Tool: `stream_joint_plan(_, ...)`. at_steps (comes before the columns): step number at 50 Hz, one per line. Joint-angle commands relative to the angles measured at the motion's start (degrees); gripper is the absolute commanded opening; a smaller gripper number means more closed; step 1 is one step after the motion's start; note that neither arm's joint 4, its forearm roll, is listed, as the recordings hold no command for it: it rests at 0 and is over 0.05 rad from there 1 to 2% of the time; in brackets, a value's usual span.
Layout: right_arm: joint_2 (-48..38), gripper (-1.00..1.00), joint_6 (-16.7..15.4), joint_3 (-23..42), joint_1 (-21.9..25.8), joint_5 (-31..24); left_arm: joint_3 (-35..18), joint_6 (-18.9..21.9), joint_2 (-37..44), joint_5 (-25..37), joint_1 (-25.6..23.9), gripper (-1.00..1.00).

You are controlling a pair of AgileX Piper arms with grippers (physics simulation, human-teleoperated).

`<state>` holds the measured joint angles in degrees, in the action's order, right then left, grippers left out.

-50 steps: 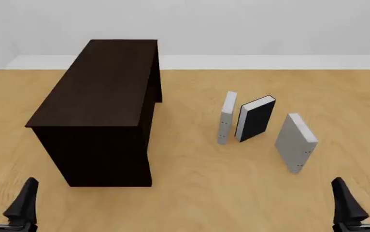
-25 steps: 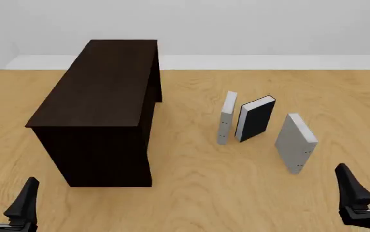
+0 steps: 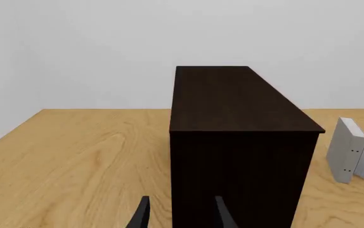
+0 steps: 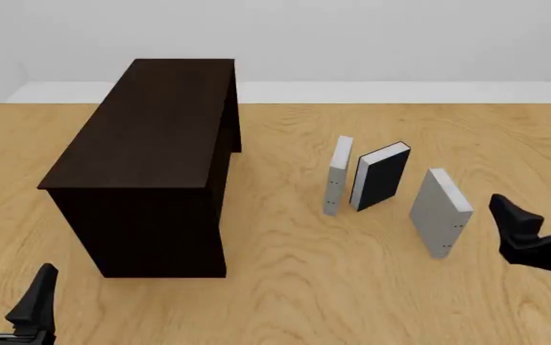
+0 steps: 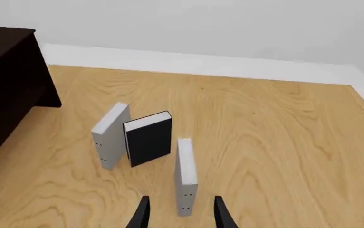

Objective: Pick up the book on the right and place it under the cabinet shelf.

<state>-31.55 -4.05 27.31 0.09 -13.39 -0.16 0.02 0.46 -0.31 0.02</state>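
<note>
- The book stands upright on the wooden table at the right of centre in the front view, rightmost of three standing books; its white page edges face up, and tiny dark dots sit low near one edge; nothing touches it
- Just left of it stands a black book, tilted, and left of that a thin grey book, close beside the black one; I cannot tell whether those two touch
- The cabinet fills the left half of the front view, dark brown with a flat top, well apart from the books
- The right gripper hangs at the right edge of the front view, just beside the book and clear of it; its two fingers are spread wide and hold nothing; in the right wrist view the book stands between the finger tips and beyond them
- The left gripper sits in the lower left corner of the front view, fingers parted and empty; in the left wrist view it faces the cabinet
</note>
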Motion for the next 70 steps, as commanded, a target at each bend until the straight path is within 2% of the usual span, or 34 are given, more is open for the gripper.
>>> stream_joint_plan(1, -7.06, 1.0, -1.3, 5.09, 0.01, -3.06, 0.06, -0.03, -0.11, 0.25, 0.22, 1.0)
stream_joint_plan(12, -15.15, 1.0, -3.88, 7.7, 0.26, -1.77, -0.04, -0.03, -0.33, 0.47, 0.58, 1.0)
stream_joint_plan(13, -19.8, 1.0, -3.63, 10.12, 0.25, -1.32, 0.06, -0.05, -0.19, 0.31, 0.59, 1.0)
stream_joint_plan(15, -21.6, 1.0, -4.4, 11.16, 0.05, -0.85, 0.06, -0.04, -0.18, 0.25, 0.59, 1.0)
stream_joint_plan(24, -28.76, 1.0, -3.48, 13.42, -0.28, 1.45, 0.03, -0.04, -0.24, 0.12, 0.6, 1.0)
stream_joint_plan(30, -32.44, 1.0, -4.31, 15.77, -0.94, 2.1, -0.02, -0.02, -0.35, -0.01, 0.6, 1.0)
stream_joint_plan(31, -35.92, 1.0, -4.79, 17.72, -1.45, 2.76, 0.04, -0.02, -0.34, -0.13, 0.6, 1.0)
stream_joint_plan(39, -42.39, 1.0, -5.07, 19.67, -2.15, 5.07, 0.0, 0.0, -0.37, -0.12, 0.61, 1.0)
stream_joint_plan(55, -51.39, 1.0, -3.7, 19.95, -3.82, 10.01, -0.01, 0.01, -0.35, -0.09, 0.61, 1.0)
stream_joint_plan(70, -56.04, 1.0, -2.97, 18.3, -2.45, 13.61, -0.07, 0.01, -0.36, -0.1, 0.6, 1.0)
